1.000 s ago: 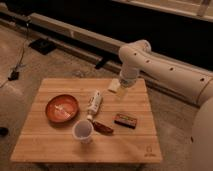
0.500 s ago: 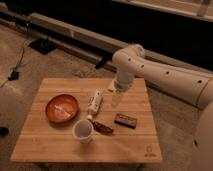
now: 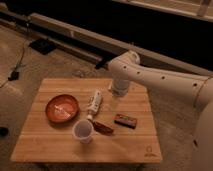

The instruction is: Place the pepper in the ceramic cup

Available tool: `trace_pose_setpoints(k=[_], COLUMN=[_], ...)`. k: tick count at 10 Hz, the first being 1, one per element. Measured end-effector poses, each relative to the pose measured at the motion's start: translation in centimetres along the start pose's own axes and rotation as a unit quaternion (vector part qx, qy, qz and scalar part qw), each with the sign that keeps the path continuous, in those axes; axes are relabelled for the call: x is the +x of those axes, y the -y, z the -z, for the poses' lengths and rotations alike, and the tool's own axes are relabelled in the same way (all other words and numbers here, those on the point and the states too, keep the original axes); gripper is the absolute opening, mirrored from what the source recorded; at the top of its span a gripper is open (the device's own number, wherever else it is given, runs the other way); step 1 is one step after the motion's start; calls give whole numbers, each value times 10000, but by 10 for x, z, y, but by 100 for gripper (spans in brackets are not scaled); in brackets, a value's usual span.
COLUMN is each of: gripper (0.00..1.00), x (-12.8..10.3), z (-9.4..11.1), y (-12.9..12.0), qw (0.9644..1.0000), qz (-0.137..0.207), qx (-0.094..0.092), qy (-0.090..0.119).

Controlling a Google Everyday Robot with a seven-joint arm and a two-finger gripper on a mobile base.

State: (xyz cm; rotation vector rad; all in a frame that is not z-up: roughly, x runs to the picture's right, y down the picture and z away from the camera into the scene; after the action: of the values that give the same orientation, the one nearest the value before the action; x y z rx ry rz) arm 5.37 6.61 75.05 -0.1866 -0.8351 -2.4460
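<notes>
The dark red pepper (image 3: 103, 127) lies on the wooden table (image 3: 60, 147), just right of the white ceramic cup (image 3: 83, 131), which stands upright near the table's front middle. My gripper (image 3: 115, 104) hangs from the white arm over the table's middle right, above and behind the pepper, between the white tube-shaped bottle and the brown block. It is apart from the pepper and holds nothing I can see.
A red-orange bowl (image 3: 62, 108) sits at the left. A white tube-shaped bottle (image 3: 93, 103) lies behind the cup. A dark brown block (image 3: 126, 120) lies right of the pepper. Cables and a rail run along the floor behind the table.
The arm has moved slightly left and down, bringing my gripper a little closer to the pepper. The objects have not moved.
</notes>
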Motion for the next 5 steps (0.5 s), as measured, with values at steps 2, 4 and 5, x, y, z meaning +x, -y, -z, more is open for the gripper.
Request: trace_pose_setpoints(k=[2, 4, 5], gripper=[80, 80, 80], x=[10, 12, 11], z=[-23, -31, -35], y=[7, 11, 13], qw=[10000, 9999, 9999], qz=[63, 74, 48], qx=[-73, -109, -148], qy=[-22, -1, 4])
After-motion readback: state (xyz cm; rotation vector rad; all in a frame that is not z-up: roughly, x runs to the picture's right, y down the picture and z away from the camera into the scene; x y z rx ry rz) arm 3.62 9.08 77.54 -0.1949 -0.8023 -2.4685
